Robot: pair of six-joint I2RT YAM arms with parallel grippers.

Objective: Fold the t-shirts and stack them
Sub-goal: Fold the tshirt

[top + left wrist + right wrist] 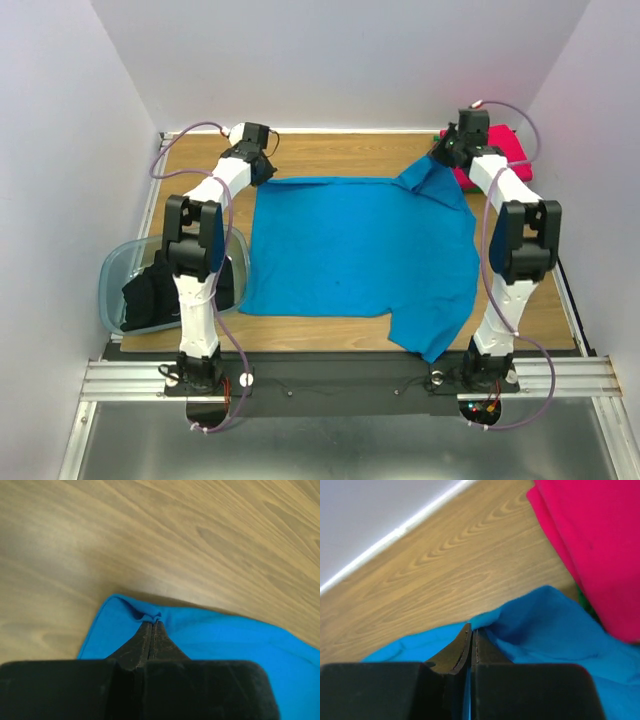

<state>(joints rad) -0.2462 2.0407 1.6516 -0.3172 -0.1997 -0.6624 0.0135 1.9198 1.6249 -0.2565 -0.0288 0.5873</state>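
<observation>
The bright blue t-shirt (355, 250) lies spread on the wooden table. My left gripper (262, 168) is shut on its far left corner, the cloth bunched at my fingertips (151, 622). My right gripper (443, 152) is shut on its far right corner, lifting a fold of the blue t-shirt (555, 625). The red-pink t-shirt (503, 150) lies folded at the far right, beside my right gripper, and shows in the right wrist view (595, 545) with a sliver of green under it (587, 607). The black t-shirt (150, 292) lies in the bin.
A translucent blue-grey plastic bin (112, 275) sits at the left edge of the table beside my left arm. Bare wooden table (340, 155) runs along the back wall. A blue sleeve hangs toward the table's front edge (430, 340).
</observation>
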